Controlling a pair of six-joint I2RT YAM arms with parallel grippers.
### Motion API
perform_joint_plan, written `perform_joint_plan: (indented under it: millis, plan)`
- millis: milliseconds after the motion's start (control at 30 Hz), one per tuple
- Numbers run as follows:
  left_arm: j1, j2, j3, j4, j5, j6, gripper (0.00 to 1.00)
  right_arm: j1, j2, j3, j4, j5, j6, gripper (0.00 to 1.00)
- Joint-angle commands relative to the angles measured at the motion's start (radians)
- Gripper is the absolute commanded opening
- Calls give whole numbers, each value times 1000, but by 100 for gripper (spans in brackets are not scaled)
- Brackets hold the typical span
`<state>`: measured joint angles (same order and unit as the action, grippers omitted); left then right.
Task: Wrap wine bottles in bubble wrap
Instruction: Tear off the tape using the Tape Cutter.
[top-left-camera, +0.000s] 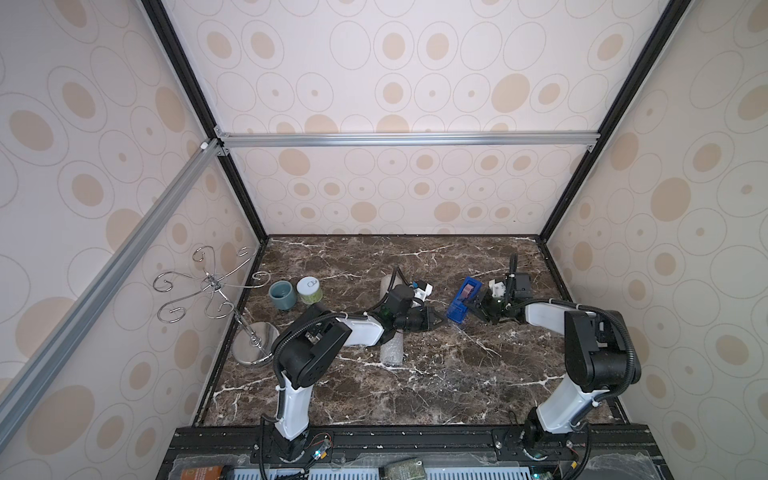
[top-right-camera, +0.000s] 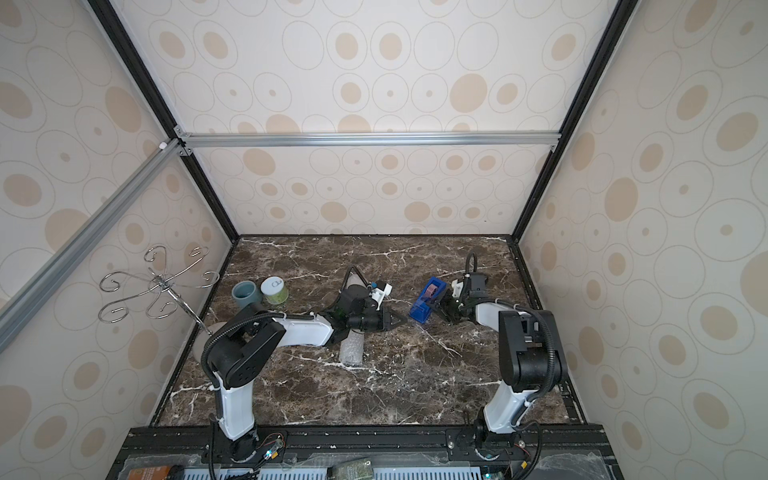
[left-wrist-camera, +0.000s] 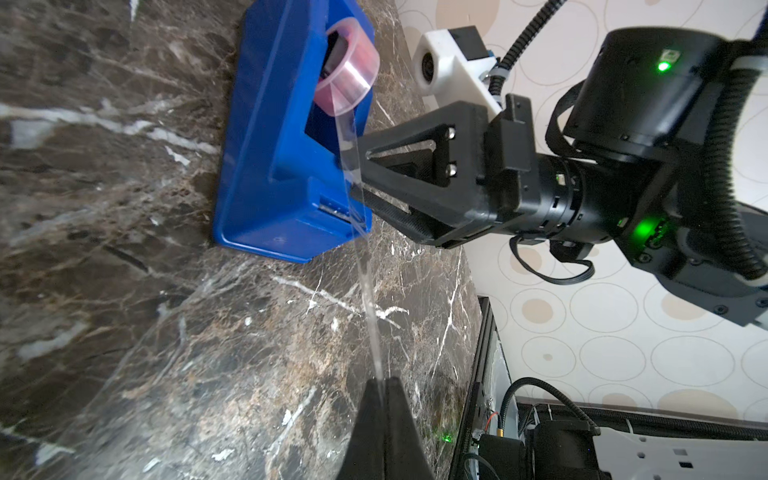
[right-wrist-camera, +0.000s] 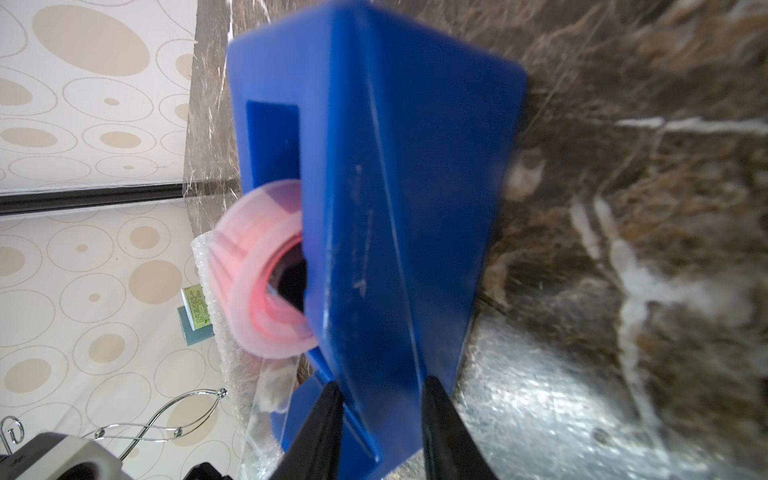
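Dark marble tabletop lay between walls papered with beige ovals. On it the bubble wrap, rolled into a tube, lay under the left arm's wrist; whether the bottle sat inside could not be told. Jaws together, the left gripper pinched a strip of clear tape running taut from the blue dispenser. The right gripper clamped the dispenser's end. Near the table's left edge stood a cup and a jar.
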<state>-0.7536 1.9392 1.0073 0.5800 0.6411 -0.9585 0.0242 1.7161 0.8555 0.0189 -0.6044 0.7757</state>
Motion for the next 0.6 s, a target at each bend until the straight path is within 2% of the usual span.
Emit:
perform_joint_plan:
  millis: [0,567]
  plan:
    - [-18,0,11,29,17,-25,0,3,9,-35,-48,87,10,33]
    - [-32,42,-24,21,-7,-23,0,3,-68,-39,-97,88,2,36]
